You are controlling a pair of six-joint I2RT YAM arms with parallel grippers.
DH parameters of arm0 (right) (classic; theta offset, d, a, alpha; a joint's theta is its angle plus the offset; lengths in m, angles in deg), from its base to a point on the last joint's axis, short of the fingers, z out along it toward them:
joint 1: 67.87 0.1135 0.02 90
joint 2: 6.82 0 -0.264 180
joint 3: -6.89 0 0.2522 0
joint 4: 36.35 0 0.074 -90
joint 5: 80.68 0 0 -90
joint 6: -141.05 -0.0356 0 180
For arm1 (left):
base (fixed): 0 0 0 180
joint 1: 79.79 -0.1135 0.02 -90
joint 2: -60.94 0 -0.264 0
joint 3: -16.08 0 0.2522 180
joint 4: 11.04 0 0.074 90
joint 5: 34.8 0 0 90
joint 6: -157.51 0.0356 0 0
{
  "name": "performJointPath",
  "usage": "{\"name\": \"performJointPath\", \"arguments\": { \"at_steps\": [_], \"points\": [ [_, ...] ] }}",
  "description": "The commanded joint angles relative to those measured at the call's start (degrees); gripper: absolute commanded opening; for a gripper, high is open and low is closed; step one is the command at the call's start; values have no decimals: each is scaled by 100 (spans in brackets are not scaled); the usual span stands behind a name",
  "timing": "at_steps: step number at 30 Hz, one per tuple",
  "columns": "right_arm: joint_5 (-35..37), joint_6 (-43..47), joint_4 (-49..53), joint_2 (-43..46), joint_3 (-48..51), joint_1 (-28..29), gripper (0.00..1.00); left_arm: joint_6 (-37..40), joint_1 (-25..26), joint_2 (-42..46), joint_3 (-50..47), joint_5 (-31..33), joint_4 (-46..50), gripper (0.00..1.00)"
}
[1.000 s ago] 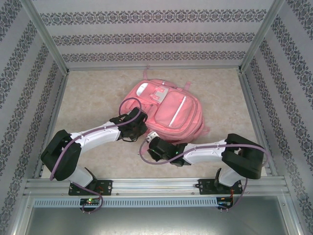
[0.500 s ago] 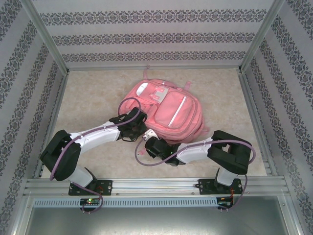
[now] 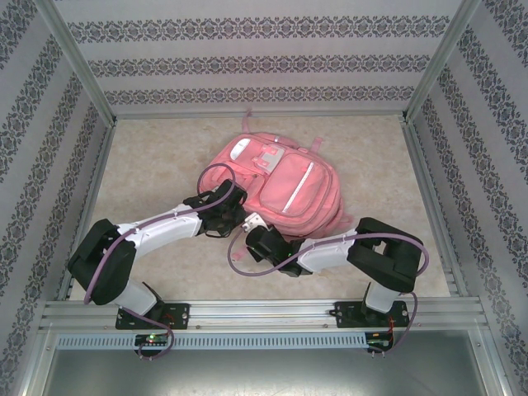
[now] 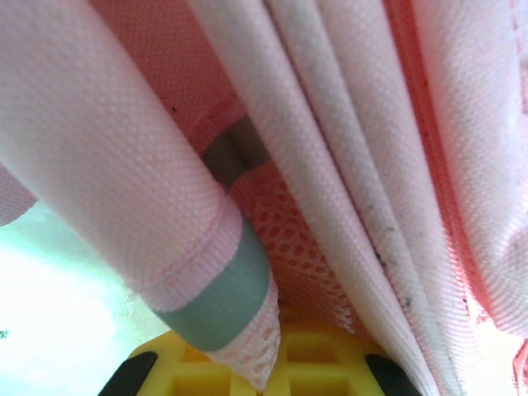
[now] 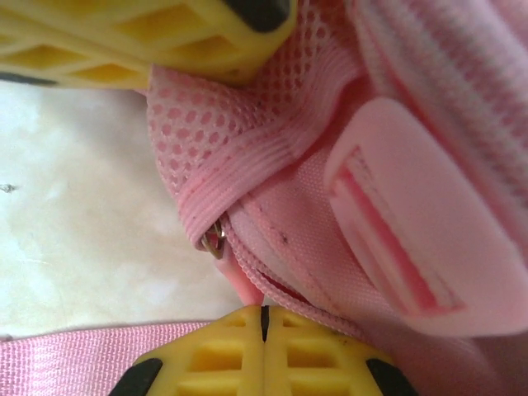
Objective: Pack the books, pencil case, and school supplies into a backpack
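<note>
Bench (image 3: 148, 165): pale, marbled. Backpack (image 3: 280, 186): lies flat at centre of top view, front pockets up, its lower-left corner betw. both tools.

Left tool (image 4: 264, 367): closed on mesh edge (image 4: 289, 256) w/ grey trim (image 4: 223, 297), bottom centre of left wrist view.

Right tool (image 5: 264, 318): fingers meet, apparently pinching pink zip pull (image 5: 246, 290) just below metal slider ring (image 5: 213, 241).

Judgement: step in hand is a zip run; direction unclear. Recommend left tool anchor the fabric taut while right tool draws along the zip line, not upward, and slowly. Pull is thin and may slip.
</note>
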Motion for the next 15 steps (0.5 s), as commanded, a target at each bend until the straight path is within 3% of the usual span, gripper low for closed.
{"name": "performJointPath", "arguments": {
  "at_steps": [1,10,15],
  "points": [
    [90,-200,-237,435,158,-62,0,7,-22,225,74,104,67,3],
    [157,-440,-35,1209,885,-156,0,57,-146,165,251,83,43,3],
    [267,-463,254,1123,792,-221,0,175,-239,130,217,89,198,16]
  ]
}}
